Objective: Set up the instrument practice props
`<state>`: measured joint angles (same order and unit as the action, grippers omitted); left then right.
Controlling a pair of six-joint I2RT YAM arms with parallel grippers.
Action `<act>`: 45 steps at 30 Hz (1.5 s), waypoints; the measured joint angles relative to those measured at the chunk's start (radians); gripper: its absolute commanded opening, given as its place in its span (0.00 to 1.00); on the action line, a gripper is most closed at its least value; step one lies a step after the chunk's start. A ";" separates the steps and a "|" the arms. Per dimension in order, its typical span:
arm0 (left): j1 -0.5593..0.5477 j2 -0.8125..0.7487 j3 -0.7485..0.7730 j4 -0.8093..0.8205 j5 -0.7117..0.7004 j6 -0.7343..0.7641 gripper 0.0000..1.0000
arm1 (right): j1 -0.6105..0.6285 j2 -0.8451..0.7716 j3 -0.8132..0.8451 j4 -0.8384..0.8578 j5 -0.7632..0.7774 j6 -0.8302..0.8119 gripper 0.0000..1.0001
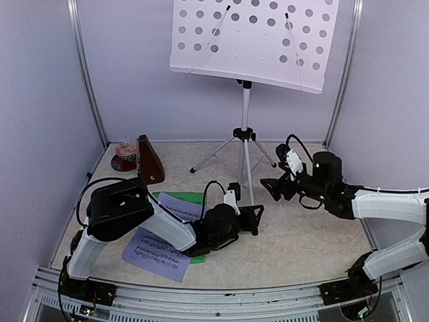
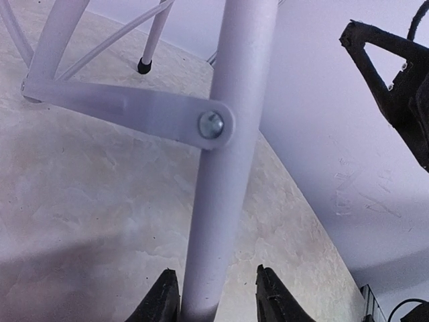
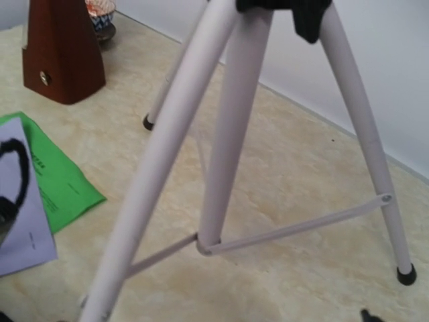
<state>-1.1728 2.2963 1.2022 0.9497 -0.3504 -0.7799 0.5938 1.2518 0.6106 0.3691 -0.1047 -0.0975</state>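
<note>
Item 1. Worktop (image 1: 301,235): cream, marbled stone-look surface, matt.

Item 2. Small bowl (image 1: 125,155): one, upright, at the far left corner of the worktop, close to the back wall. The outside has a blue-and-white pattern and the foot is dark red. It holds something pinkish-orange that is too small to identify.

Item 3. Wall panels (image 1: 134,80): pale lavender, plain, at the back and both sides.

Item 4. Metal posts (image 1: 87,80): two, silvery, upright at the rear corners.

Item 5. Rail (image 1: 221,295): silvery metal, along the near edge.
</note>
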 measured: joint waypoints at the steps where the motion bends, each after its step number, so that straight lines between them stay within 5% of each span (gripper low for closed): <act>1: -0.002 0.000 0.002 0.000 -0.002 0.000 0.55 | 0.000 -0.004 0.000 -0.002 -0.003 0.007 0.91; 4: -0.007 -0.003 0.002 0.008 0.003 0.016 0.89 | 0.000 -0.016 0.000 -0.007 -0.012 0.023 0.91; 6: -0.008 -0.028 -0.028 0.010 0.003 0.028 0.99 | 0.000 -0.026 0.000 -0.010 -0.021 0.039 0.91; 16: 0.056 -0.537 -0.401 -0.211 0.006 0.139 0.99 | 0.001 -0.054 0.000 -0.005 -0.102 0.177 0.83; 25: 0.362 -0.998 -0.711 -0.549 0.152 0.112 0.98 | 0.158 0.062 0.086 -0.002 -0.116 0.319 0.78; 31: 0.625 -1.261 -0.814 -0.734 0.313 0.116 0.89 | 0.314 0.232 0.166 0.025 -0.100 0.379 0.73; 35: 0.778 -1.294 -0.862 -0.778 0.431 0.115 0.85 | 0.393 0.377 0.245 0.020 -0.101 0.386 0.71; 45: 0.791 -1.167 -0.983 -0.726 0.559 0.062 0.80 | 0.452 0.608 0.420 0.010 -0.139 0.403 0.59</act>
<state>-0.3817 1.1297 0.2195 0.2241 0.2089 -0.7177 1.0454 1.8599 1.0306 0.3790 -0.2440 0.3058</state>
